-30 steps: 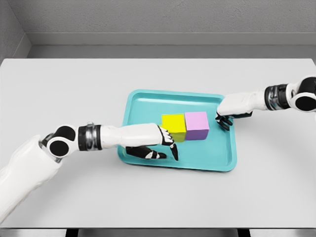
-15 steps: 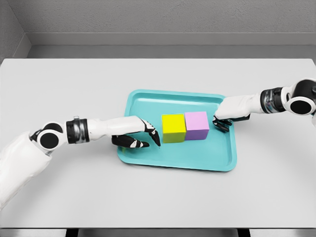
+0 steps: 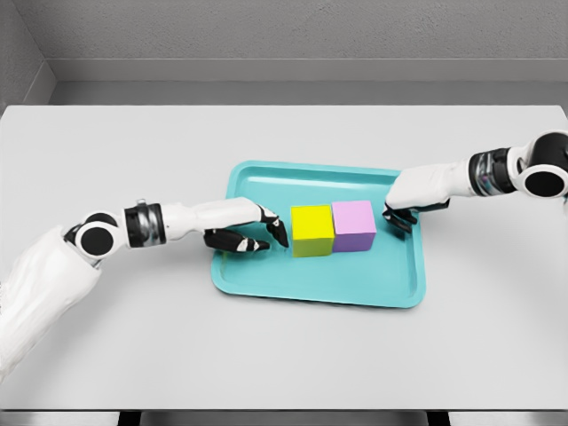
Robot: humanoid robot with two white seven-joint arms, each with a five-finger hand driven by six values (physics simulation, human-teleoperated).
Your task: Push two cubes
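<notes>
A yellow cube (image 3: 311, 229) and a pink cube (image 3: 353, 224) sit side by side, touching, in the middle of a teal tray (image 3: 328, 282). My left hand (image 3: 257, 232) lies over the tray's left part, fingers stretched out toward the yellow cube, tips just short of its left face, holding nothing. My right hand (image 3: 401, 213) hovers at the tray's right side, a small gap from the pink cube, with its dark fingers curled downward and nothing in them.
The tray rests on a wide grey table (image 3: 133, 337) with a wall behind its far edge. Both white arms reach in low over the tabletop from either side.
My left hand has drawn back leftward and moved farther from me, from the yellow cube's front-left corner to its left side. The cubes and right hand stayed nearly still.
</notes>
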